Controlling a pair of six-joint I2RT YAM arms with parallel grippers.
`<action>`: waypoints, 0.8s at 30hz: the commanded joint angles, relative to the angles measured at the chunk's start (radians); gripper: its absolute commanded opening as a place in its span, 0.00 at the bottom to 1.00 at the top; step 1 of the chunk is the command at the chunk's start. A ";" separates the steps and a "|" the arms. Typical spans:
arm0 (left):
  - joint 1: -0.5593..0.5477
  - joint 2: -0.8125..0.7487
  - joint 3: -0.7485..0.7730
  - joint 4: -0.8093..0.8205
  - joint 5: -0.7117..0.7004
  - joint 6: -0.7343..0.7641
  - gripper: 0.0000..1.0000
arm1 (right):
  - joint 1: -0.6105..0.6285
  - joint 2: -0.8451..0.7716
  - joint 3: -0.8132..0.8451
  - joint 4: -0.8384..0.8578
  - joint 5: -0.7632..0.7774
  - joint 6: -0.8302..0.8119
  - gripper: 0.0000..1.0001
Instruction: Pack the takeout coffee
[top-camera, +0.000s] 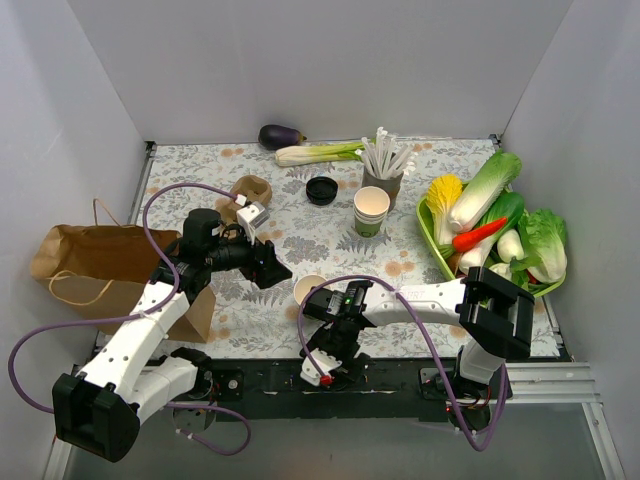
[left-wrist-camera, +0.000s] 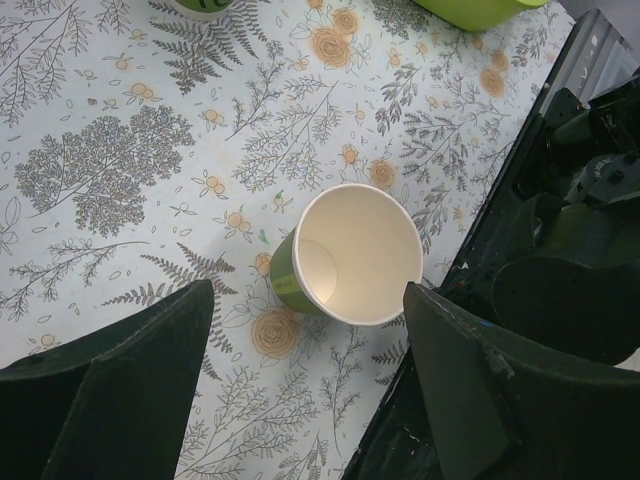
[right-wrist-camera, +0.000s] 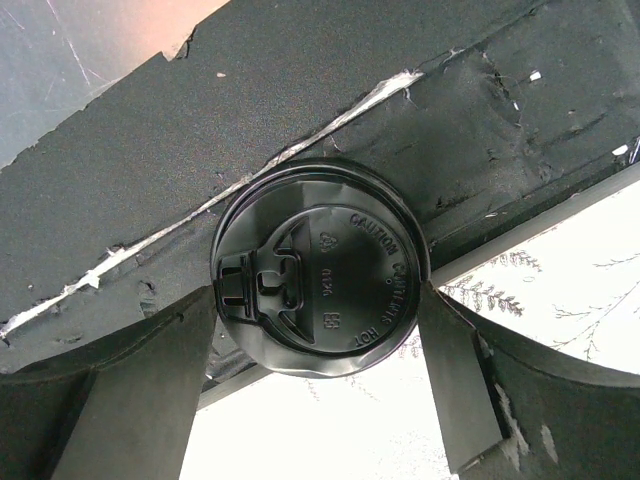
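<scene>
The takeout coffee's paper cup (left-wrist-camera: 350, 255), cream-white above and green below, stands upright on the floral cloth with no lid on it. It is also in the top view as the cup (top-camera: 308, 288) near the front edge. My left gripper (left-wrist-camera: 305, 290) hovers open just short of the cup, one finger on either side and neither gripping it. My right gripper (right-wrist-camera: 315, 300) is shut on a round black lid (right-wrist-camera: 320, 280), its fingers pressing the rim from both sides. The lid lies on the black base strip at the table's near edge, right of the cup.
A brown paper bag (top-camera: 90, 265) lies at the left. A stack of lidless cups (top-camera: 371, 210), another loose black lid (top-camera: 321, 190) and a holder of straws (top-camera: 383, 165) stand further back. A green tray (top-camera: 432, 245) of vegetables fills the right side.
</scene>
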 joint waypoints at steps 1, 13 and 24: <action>0.006 -0.014 -0.010 0.020 0.019 -0.001 0.77 | 0.010 0.017 0.004 -0.010 -0.006 -0.017 0.86; 0.008 -0.012 -0.013 0.021 0.021 -0.003 0.77 | 0.012 0.020 -0.006 0.023 0.003 -0.017 0.89; 0.008 -0.017 0.001 0.021 0.033 -0.018 0.77 | -0.011 -0.056 0.047 -0.030 0.089 0.055 0.72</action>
